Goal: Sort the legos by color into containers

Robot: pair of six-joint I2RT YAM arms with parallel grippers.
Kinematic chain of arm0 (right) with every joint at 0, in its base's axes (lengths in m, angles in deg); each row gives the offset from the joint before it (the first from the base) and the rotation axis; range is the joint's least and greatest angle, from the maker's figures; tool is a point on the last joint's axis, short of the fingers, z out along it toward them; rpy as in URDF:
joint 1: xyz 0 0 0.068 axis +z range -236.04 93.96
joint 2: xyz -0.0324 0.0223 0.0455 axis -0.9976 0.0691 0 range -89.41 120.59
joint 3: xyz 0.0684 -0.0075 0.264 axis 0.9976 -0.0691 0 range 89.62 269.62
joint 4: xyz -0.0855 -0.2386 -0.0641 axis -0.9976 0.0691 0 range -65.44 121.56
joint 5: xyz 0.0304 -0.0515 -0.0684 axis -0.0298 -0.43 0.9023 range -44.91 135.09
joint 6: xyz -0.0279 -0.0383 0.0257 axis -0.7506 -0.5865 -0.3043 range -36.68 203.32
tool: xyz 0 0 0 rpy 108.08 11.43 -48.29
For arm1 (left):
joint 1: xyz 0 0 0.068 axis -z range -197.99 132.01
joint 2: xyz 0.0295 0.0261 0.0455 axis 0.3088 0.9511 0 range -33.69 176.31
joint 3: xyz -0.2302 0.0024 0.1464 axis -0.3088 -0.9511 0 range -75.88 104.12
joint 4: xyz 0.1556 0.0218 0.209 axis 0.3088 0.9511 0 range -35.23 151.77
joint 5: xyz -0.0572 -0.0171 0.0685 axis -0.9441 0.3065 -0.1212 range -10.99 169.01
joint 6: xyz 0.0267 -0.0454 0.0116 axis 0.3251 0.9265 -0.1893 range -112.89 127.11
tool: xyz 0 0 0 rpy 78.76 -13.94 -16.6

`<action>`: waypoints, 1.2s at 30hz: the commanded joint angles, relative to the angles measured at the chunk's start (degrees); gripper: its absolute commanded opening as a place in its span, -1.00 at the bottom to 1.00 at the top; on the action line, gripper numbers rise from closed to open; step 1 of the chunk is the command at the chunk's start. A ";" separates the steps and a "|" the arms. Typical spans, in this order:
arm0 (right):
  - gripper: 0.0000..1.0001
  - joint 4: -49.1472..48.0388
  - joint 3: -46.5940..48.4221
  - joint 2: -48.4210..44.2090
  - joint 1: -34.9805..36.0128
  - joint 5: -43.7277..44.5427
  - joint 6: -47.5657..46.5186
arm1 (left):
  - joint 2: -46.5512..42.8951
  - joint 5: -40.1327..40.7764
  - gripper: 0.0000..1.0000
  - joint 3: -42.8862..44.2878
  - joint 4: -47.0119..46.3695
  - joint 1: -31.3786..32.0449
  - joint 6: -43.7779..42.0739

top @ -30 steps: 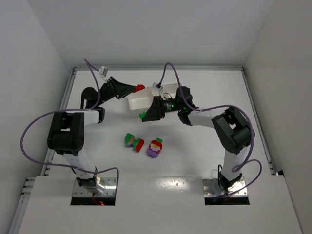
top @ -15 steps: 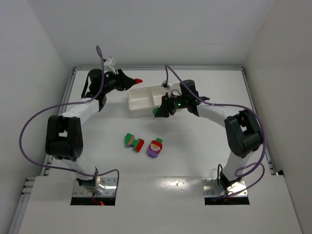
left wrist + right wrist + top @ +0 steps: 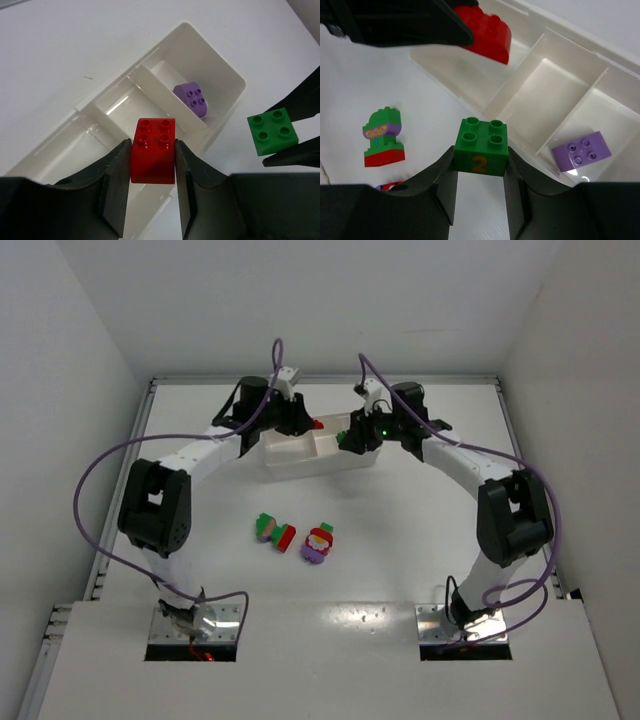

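The white tray [image 3: 290, 466] lies at the back middle, with three compartments. My left gripper [image 3: 312, 424] is shut on a red brick [image 3: 317, 424] and holds it above the tray's middle part; in the left wrist view the red brick [image 3: 153, 150] sits between the fingers over the tray [image 3: 220, 70]. My right gripper [image 3: 346, 438] is shut on a green brick [image 3: 343, 437] marked "2" [image 3: 481, 146], held above the tray's near wall [image 3: 570, 50]. A purple brick [image 3: 193, 97] lies in the right end compartment, and it also shows in the right wrist view [image 3: 581, 150].
Two mixed-colour clumps lie on the table in front of the tray: a green, purple and red one [image 3: 274, 530] and a red, purple and green one [image 3: 319, 543]. The first also shows in the right wrist view [image 3: 382, 137]. White walls enclose the table.
The left gripper has swung right with the red brick to above the tray. The right gripper has moved back and right with the green brick, from the tray's front to above it.
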 commanded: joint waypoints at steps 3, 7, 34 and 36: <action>-0.97 0.43 2.43 -3.09 -1.31 0.49 -0.79 | 5.99 2.23 -1.00 7.09 3.68 2.66 -2.00; -0.97 1.05 2.43 -4.31 -2.54 0.49 -0.79 | 10.47 3.99 -1.00 9.82 5.44 3.88 -2.00; -0.97 -0.45 5.84 -1.16 -3.61 -3.29 0.97 | -3.74 9.36 0.94 13.34 5.96 -1.90 2.56; -0.97 -0.45 7.95 1.91 -2.46 -3.29 1.84 | -7.35 9.35 1.00 13.34 9.03 -4.80 3.70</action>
